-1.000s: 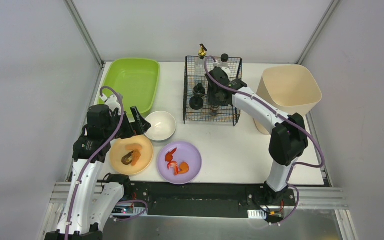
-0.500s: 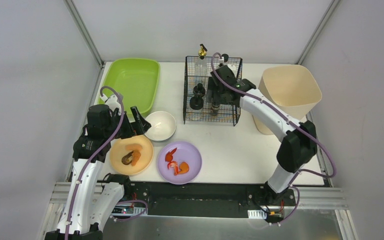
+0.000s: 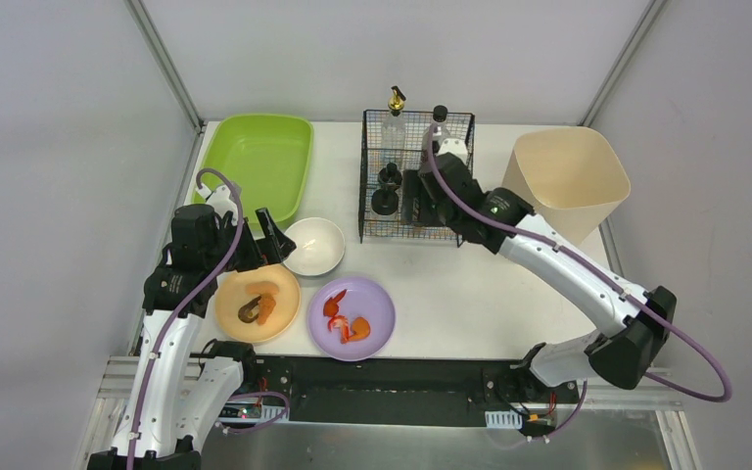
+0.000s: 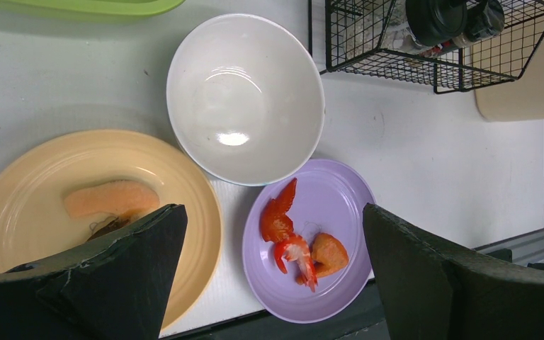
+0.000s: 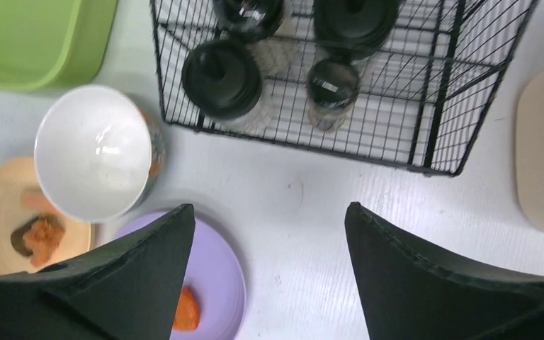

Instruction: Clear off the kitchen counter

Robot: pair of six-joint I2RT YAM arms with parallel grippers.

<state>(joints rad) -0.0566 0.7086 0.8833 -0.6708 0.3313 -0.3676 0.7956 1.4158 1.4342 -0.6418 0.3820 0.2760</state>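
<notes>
On the white kitchen counter [image 3: 450, 284] sit a white bowl [image 3: 314, 246], a yellow plate [image 3: 279, 294] with food scraps and a purple plate [image 3: 372, 308] holding shrimp pieces [image 4: 283, 227]. My left gripper [image 4: 273, 209] hangs wide open and empty above these dishes, just left of the bowl [image 4: 244, 99]. My right gripper [image 3: 429, 204] is open and holds nothing. It hovers above the front edge of the black wire basket [image 3: 416, 235]. In the right wrist view the right gripper [image 5: 269, 207] has bare counter below it.
The basket [image 5: 312, 145] holds black-capped jars [image 5: 221, 78] and a gold-topped bottle [image 3: 394, 110]. A green tray [image 3: 255, 162] lies at the back left. A beige bin [image 3: 568, 176] stands at the back right. A black rail runs along the counter's front edge.
The right gripper opened wider, let go of a jar in the basket and drew back toward the basket's front. Its elbow swung right and nearer. The left arm stayed still.
</notes>
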